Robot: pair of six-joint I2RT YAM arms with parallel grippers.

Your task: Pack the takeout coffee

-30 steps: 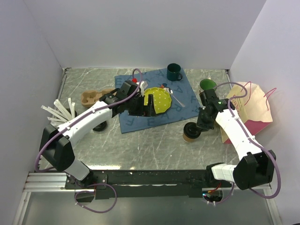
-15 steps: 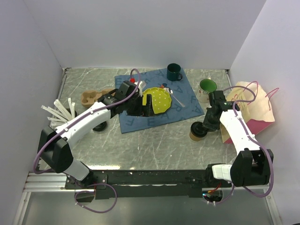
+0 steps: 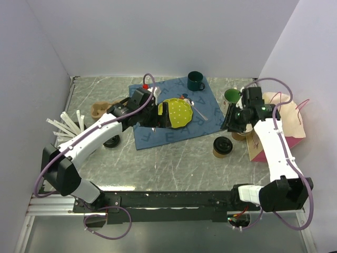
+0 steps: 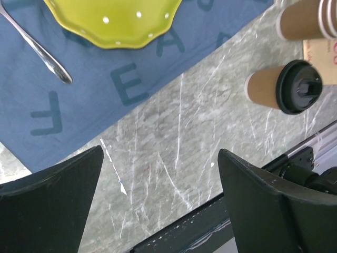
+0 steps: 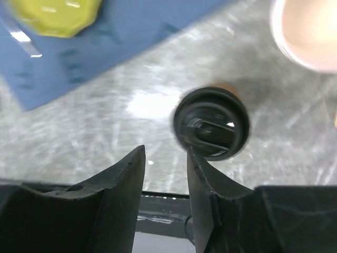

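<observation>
The right arm has let go of the takeout coffee (image 3: 222,147) and risen back toward the paper bag (image 3: 281,124), while the cup has stayed where it stood half a second ago. It stands upright on the bare table (image 3: 174,158) with its black lid on, just in front of the stack of tan paper cups (image 4: 308,18) and beside the bag. The right fingers (image 5: 121,190) hover above it, a little parted with nothing between them (the lid shows just past one tip, somewhat blurred). The left arm has drawn slightly up and back to the left over the blue cloth (image 3: 158,136). The left fingers (image 4: 52,192) are spread wide and empty, hanging above the cloth's near edge and the table. The yellow-green plate (image 3: 179,112) and a spoon (image 4: 39,50) lie on the cloth beyond them. A green mug (image 3: 195,80) stands at the cloth's far corner, well apart from the coffee.
</observation>
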